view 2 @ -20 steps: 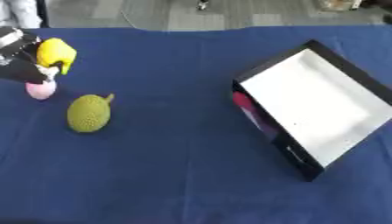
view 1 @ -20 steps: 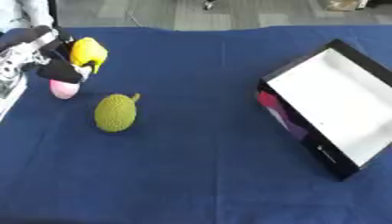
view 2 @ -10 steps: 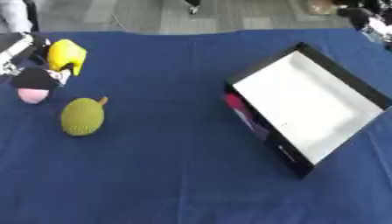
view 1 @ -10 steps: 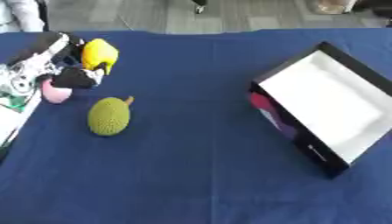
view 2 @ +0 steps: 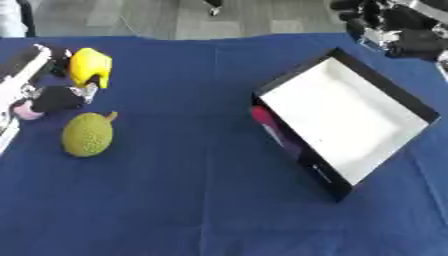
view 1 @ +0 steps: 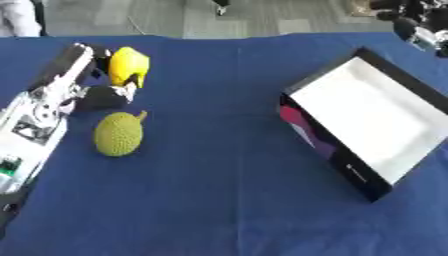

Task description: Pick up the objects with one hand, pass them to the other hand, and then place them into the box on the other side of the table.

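My left hand holds a yellow object (view 1: 129,66) above the table's far left, dark fingers behind it and thumb curled under its near end. A small pink object (view 2: 26,111) peeks out beside that hand. Just in front lies a green spiky fruit (view 1: 118,133), free of the hand. The black box (view 1: 368,118) with a white inside stands tilted on the right side. My right hand (view 2: 395,31) hangs dark and blurred above the box's far corner.
A blue cloth (view 1: 219,200) covers the table. My left forearm (view 1: 35,125), white and silver, runs along the left edge. Grey floor shows beyond the far edge.
The camera has shifted, so the whole picture moved. My right hand has come into view at the upper right. The left hand still holds the yellow object; the fruit and box have not moved.
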`<action>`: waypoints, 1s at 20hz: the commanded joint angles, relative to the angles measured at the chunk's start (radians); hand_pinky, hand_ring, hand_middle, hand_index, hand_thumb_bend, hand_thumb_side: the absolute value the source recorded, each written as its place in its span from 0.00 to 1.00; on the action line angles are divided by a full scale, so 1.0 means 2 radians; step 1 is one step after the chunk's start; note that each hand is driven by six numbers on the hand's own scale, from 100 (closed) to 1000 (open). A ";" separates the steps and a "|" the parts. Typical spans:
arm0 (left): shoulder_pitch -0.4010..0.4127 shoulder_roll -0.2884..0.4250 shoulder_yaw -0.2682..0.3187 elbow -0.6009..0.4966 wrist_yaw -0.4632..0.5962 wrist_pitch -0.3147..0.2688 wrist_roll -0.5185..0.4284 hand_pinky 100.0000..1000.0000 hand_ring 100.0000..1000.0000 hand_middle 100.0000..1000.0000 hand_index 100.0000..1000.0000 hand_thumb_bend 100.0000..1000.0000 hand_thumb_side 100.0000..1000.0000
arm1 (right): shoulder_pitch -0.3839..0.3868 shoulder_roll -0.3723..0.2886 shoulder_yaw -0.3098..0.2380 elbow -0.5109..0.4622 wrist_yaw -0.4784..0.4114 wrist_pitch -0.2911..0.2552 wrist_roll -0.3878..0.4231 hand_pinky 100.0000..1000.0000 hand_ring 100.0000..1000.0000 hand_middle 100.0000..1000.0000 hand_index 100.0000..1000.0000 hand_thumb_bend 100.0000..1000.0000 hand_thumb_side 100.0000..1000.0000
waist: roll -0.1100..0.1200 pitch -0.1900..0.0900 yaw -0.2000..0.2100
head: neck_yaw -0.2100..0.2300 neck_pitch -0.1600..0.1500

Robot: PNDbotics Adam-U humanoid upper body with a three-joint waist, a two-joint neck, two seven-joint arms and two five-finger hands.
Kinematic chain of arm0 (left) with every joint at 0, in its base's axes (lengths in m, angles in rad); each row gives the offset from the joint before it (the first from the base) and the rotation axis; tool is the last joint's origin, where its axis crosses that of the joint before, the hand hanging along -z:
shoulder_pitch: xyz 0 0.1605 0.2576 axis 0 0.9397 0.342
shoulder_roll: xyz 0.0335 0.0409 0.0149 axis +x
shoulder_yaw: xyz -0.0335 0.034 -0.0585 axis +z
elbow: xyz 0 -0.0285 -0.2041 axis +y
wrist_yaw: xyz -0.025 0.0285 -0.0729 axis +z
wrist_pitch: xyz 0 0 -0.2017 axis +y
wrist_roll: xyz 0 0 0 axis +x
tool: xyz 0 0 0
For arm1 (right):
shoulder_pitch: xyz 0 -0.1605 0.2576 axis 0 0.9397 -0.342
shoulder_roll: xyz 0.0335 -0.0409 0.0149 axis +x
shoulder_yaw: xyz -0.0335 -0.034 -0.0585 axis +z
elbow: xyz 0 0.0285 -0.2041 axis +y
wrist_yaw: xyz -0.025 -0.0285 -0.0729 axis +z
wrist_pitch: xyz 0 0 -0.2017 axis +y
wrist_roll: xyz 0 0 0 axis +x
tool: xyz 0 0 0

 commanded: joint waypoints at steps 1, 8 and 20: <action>-0.008 -0.007 -0.001 -0.005 -0.005 -0.009 0.016 0.72 0.65 0.45 0.51 0.00 0.18 | -0.016 -0.006 0.006 0.006 0.011 -0.005 0.010 1.00 1.00 1.00 1.00 0.00 0.28 | -0.006 -0.011 0.002 | -0.006 -0.001; -0.008 -0.042 -0.007 0.001 -0.013 -0.031 0.049 0.72 0.64 0.44 0.50 0.00 0.21 | -0.036 0.008 0.024 0.028 0.035 -0.013 0.029 1.00 1.00 1.00 1.00 0.00 0.33 | -0.004 -0.010 0.009 | -0.025 -0.001; -0.019 -0.096 -0.024 0.022 -0.025 -0.063 0.069 0.72 0.64 0.44 0.50 0.00 0.24 | -0.065 0.025 0.044 0.050 0.059 -0.031 0.046 1.00 1.00 1.00 1.00 0.00 0.31 | -0.006 -0.007 0.030 | -0.051 -0.001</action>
